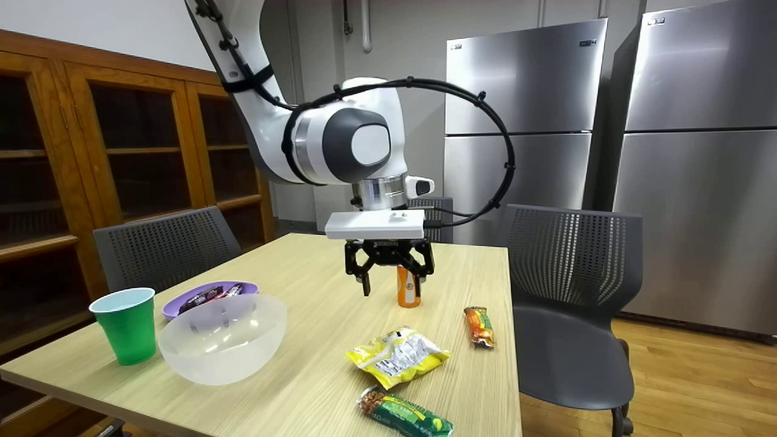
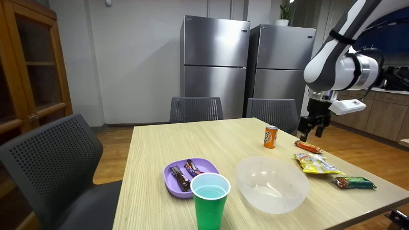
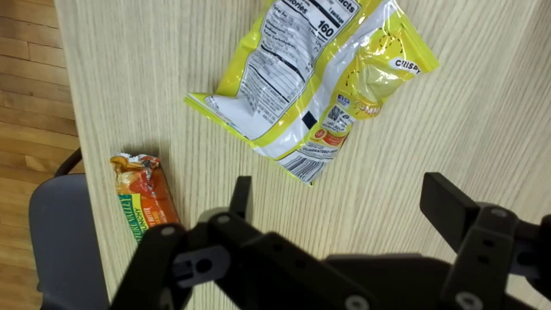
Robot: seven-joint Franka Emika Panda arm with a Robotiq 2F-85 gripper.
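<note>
Yellow-and-white snack bag (image 3: 308, 86) glossy, crumpled, label-side up; tool (image 3: 343, 199) spread wide.

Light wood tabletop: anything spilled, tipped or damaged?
Nothing stands out. The tapered green plastic cup and cylindrical orange metal can stand upright, with no spill showing. The crinkled, pillow-shaped yellow-and-white foil snack bag lies nutrition panel up, with no obvious tear.
</note>
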